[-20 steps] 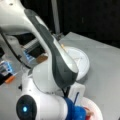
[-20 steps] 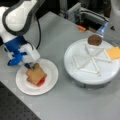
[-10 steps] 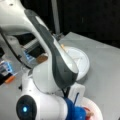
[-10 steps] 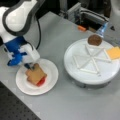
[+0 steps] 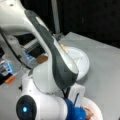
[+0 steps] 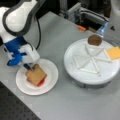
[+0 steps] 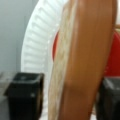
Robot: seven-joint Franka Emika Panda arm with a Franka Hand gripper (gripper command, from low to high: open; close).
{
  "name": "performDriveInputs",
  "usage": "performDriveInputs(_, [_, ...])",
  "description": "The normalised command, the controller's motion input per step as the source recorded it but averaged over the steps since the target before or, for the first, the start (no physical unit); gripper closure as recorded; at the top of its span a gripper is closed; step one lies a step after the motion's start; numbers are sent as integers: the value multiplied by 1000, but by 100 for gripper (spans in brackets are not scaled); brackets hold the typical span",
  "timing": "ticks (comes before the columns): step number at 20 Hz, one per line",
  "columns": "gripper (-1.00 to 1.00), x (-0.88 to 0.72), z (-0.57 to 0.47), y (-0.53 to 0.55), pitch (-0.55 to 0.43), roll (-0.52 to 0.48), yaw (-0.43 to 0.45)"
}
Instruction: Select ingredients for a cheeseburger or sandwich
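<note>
Sandwich (image 6: 35, 75) sits lower left on the white plate (image 6: 51, 82), toast on top; the end effector (image 6: 29, 68) has fingers (image 7: 23, 93) nearly closed, pinching the toast's edge. Squaring that top slice over the red layer would keep the pile tidy.

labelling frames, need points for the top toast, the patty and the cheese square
top toast (image 6: 36, 74), a front view, middle of its brown top face
patty (image 6: 94, 39), a front view, centre of the dark disc
cheese square (image 6: 114, 52), a front view, middle of the yellow face
</note>
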Motion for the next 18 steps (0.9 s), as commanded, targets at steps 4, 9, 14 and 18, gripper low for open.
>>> performDriveInputs(4, [-100,-57,-72,-25,-79,-116,119])
performDriveInputs(9, [-100,-78,-59,-62,-72,-111,123])
performDriveInputs(14, [-100,-89,-43,-53,-60,-101,127])
performDriveInputs(18, [-100,-116,3,-4,-36,-95,112])
